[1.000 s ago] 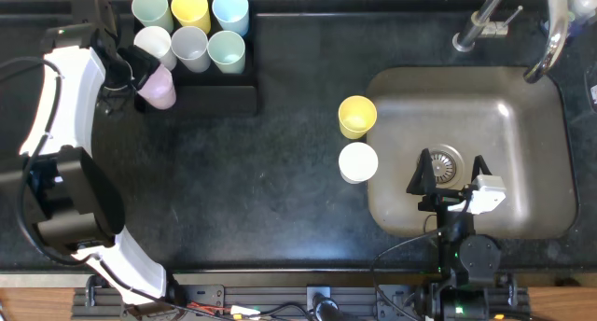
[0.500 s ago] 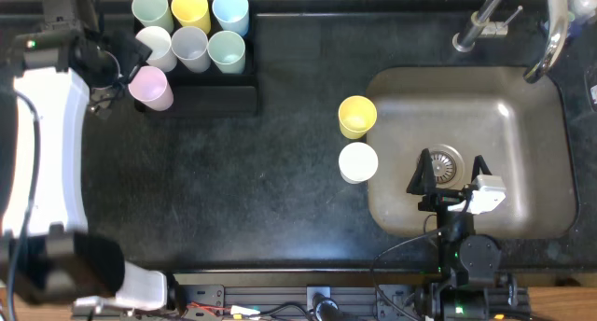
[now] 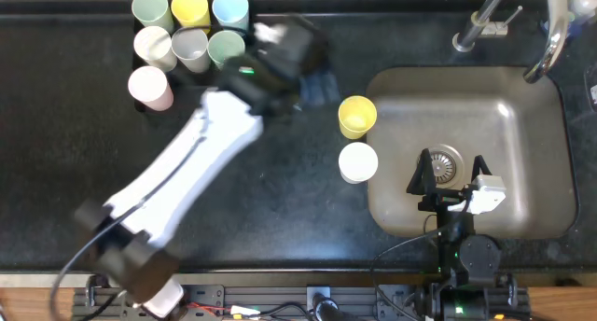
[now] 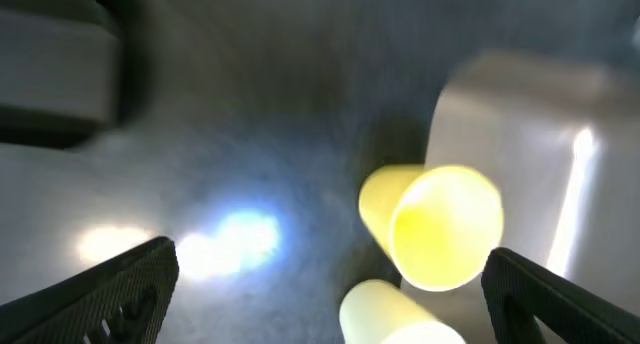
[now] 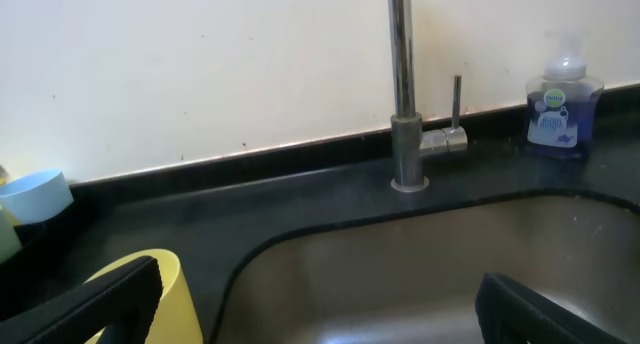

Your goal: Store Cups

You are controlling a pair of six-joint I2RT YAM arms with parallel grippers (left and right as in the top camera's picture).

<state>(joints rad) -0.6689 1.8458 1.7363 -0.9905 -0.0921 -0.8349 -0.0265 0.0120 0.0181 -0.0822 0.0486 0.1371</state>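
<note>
Black countertop [image 3: 233, 218]: yellow cup [image 3: 356, 116], white cup [image 3: 358, 161] beside sink [image 3: 522, 106]; cup rack [image 3: 189, 86] back-left.

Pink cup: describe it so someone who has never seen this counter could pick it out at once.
Start at the sink and go left across the dark counter to the group of cups at the back left corner. The pink cup stands at that group's near left edge, next to a white cup; it is the only pink one.
</note>
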